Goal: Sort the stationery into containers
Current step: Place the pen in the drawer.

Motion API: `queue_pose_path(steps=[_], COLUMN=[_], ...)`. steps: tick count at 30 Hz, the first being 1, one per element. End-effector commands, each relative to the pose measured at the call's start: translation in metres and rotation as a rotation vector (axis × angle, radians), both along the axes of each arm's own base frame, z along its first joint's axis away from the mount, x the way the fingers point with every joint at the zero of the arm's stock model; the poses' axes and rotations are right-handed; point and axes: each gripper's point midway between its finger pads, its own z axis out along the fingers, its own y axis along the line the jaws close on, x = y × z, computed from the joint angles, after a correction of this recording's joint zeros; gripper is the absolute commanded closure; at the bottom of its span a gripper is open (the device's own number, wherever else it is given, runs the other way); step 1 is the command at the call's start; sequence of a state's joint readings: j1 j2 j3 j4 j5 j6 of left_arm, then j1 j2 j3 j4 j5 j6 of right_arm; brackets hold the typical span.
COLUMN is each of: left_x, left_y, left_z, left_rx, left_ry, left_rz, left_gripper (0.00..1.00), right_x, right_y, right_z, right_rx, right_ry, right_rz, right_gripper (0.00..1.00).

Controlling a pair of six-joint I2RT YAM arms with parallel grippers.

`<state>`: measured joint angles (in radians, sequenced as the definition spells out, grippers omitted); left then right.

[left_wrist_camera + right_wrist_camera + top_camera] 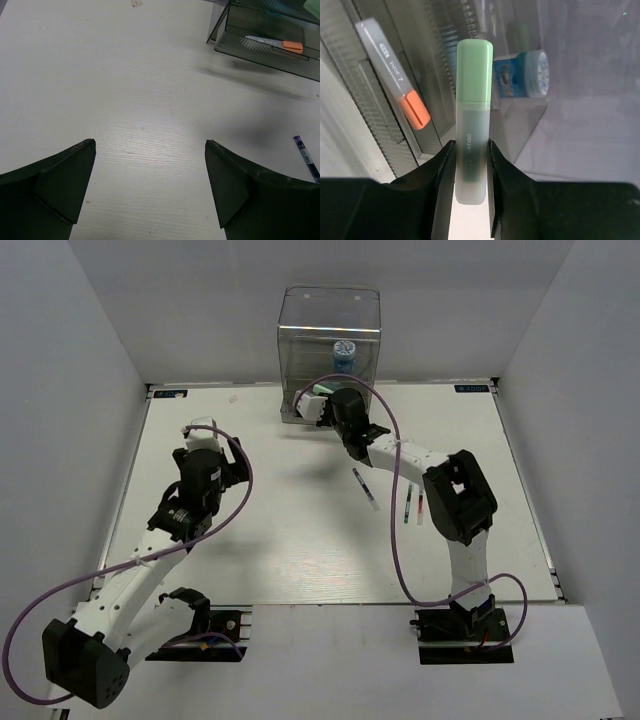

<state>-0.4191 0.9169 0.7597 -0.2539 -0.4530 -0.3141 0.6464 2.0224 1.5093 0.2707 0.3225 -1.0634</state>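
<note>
Top view: right arm (400, 455) is reaching to the organiser (300, 340) at the far edge of the surface (280, 550). The right jaws are carrying a green-capped marker (318, 390) low at the organiser's front. A blue bottle is sitting in the clear top compartment. Purple pen (364, 487), green pen (408, 504) & red pen (421, 506) are lying loose near the right arm. Left arm (200, 480) is hanging well apart.

Left wrist: left jaws are standing wide w/ nothing between them. An orange-capped marker (280, 45) is lying in a pulled-out drawer (250, 52).

Right wrist: right jaws are pinching the green-capped marker's frosted barrel, cap pointing fwd at the drawers. Prob. light, stiff, smooth plastic, so apt to slip or pivot. Mid-barrel is looking like the best hold.
</note>
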Motion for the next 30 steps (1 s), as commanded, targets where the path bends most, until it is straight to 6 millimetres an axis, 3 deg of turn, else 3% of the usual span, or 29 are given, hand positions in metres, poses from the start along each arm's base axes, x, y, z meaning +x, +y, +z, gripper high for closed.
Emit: queue_pose_path(steps=[1, 2, 6, 9, 10, 14, 16, 21, 24, 25, 27, 28, 29, 30], left_x=[0.002, 0.002, 0.004, 0.006, 0.007, 0.007, 0.008, 0.010, 0.008, 0.009, 0.012, 0.013, 0.017, 0.024], left_y=[-0.002, -0.002, -0.005, -0.007, -0.007, -0.008, -0.010, -0.019, -0.029, -0.033, -0.052, -0.065, -0.071, -0.080], left_z=[0.001, 0.001, -0.005, -0.011, -0.014, -0.017, -0.020, -0.016, -0.022, -0.023, -0.020, -0.030, -0.030, -0.021], left_rx=[0.003, 0.003, 0.007, 0.012, 0.015, 0.019, 0.019, -0.006, -0.026, -0.037, -0.118, -0.163, -0.171, -0.230], left_ry=[-0.005, -0.005, 0.014, 0.033, 0.042, 0.050, 0.060, 0.046, 0.053, 0.044, 0.036, 0.073, 0.077, 0.060], left_rz=[-0.013, -0.013, -0.022, -0.031, -0.031, -0.031, -0.041, -0.085, -0.137, -0.156, -0.216, -0.252, -0.275, -0.278], left_gripper=[0.00, 0.00, 0.00, 0.00, 0.00, 0.00, 0.00, 0.00, 0.00, 0.00, 0.07, 0.26, 0.40, 0.53], right_x=[0.021, 0.028, 0.039, 0.044, 0.044, 0.042, 0.038, 0.032, 0.029, 0.024, 0.012, 0.003, -0.005, -0.015], right_y=[0.004, -0.001, -0.002, -0.003, -0.004, -0.006, -0.007, -0.009, -0.011, -0.013, -0.013, -0.018, -0.020, -0.023], right_z=[0.019, 0.007, -0.001, -0.007, -0.010, -0.019, -0.025, -0.018, -0.008, 0.006, 0.021, 0.025, 0.045, 0.034], right_rx=[-0.008, -0.019, -0.004, 0.000, -0.002, 0.007, 0.006, 0.032, 0.055, 0.090, 0.175, 0.197, 0.273, 0.310], right_ry=[-0.102, -0.085, -0.067, -0.040, -0.027, 0.013, 0.035, 0.045, 0.043, 0.036, 0.078, 0.099, 0.097, 0.152], right_rz=[0.043, 0.033, 0.049, 0.064, 0.064, 0.081, 0.097, 0.106, 0.093, 0.086, 0.078, 0.070, 0.059, 0.046], right_gripper=[1.00, 1.00, 0.97, 0.81, 0.69, 0.53, 0.47, 0.42, 0.42, 0.44, 0.62, 0.88, 0.88, 1.00])
